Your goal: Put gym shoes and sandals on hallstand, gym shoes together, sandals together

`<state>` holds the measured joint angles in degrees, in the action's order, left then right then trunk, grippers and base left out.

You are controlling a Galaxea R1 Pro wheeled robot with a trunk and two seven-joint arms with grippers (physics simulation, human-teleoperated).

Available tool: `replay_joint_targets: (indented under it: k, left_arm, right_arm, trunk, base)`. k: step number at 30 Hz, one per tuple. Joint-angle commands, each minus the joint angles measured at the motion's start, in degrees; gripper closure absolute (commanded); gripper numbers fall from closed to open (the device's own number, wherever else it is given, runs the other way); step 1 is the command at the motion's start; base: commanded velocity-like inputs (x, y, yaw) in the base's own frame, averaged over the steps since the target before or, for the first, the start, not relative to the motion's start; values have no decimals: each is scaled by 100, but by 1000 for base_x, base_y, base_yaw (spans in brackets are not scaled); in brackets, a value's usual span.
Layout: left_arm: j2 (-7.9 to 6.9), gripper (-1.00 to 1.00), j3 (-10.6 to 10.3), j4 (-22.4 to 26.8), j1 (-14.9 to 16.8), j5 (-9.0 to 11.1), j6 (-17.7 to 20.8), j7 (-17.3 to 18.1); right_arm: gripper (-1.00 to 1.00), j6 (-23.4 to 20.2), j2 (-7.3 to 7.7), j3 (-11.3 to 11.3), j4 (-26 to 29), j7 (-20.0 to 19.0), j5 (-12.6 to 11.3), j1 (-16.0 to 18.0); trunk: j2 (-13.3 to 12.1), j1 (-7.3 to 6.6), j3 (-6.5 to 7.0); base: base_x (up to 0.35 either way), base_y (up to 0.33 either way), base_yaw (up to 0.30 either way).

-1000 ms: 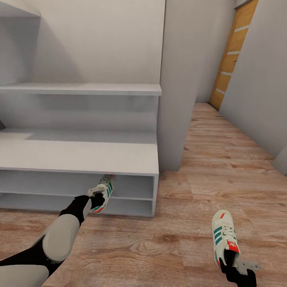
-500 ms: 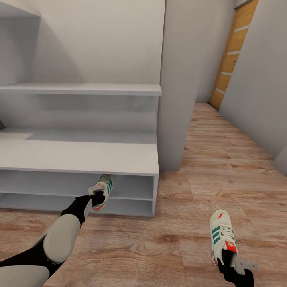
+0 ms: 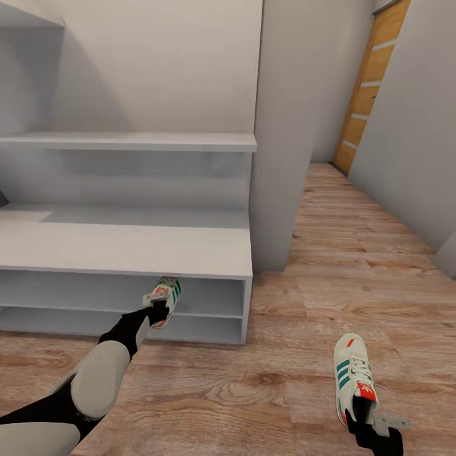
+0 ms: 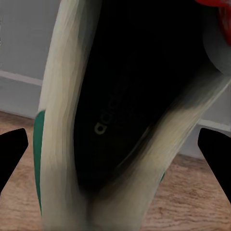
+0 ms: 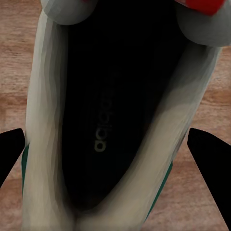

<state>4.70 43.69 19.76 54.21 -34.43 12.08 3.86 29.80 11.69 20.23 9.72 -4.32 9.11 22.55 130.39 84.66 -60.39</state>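
The left hand (image 3: 156, 312) is clenched on the heel of one gym shoe (image 3: 164, 299), holding it at the hallstand (image 3: 126, 250)'s low open shelves. To the right, the right hand (image 3: 369, 423) grips the second gym shoe (image 3: 354, 373) over the corridor floor (image 3: 253, 392).

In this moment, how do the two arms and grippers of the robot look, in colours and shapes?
The left arm has rounded pale grey-beige shell segments joined by black sections, narrowing to a black wrist. The left gripper is black. The right gripper is black too, with a small light-grey metal bracket at its side. In both wrist views the fingertips appear as plain black wedges.
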Motion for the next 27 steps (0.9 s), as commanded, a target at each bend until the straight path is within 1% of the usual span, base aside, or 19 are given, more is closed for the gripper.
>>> replay_joint_targets:
  k: [1, 9, 10, 17, 23, 27]
  left_arm:
    - [6, 100, 45, 21, 3, -55, -5, 48]
    - [5, 100, 43, 21, 2, -56, -262, 53]
    - [5, 100, 43, 20, 2, -56, -483, 55]
    - [10, 100, 49, 23, 10, -56, -479, 102]
    - [13, 100, 51, 21, 11, -48, -479, 106]
    - [13, 100, 47, 24, 11, -47, -479, 113]
  right_arm:
    - [100, 18, 0, 51, -5, -34, 38, 4]
    - [100, 23, 0, 51, 1, -34, 30, 4]
    - [100, 24, 0, 53, 2, -34, 30, 4]
    - [100, 25, 0, 68, 4, -27, 29, 4]
    - [100, 25, 0, 68, 4, -25, 29, 4]
    - [100, 25, 0, 68, 4, -25, 28, 4]
  trunk:
    - [2, -1, -5]
    - [2, -1, -5]
    - [42, 21, -23]
    - [323, 175, -188]
    - [323, 175, -226]
    - [483, 263, -313]
  base:
    - [0, 0, 0]
    - [0, 0, 0]
    - [0, 0, 0]
    - [0, 0, 0]
    - [0, 0, 0]
    - [0, 0, 0]
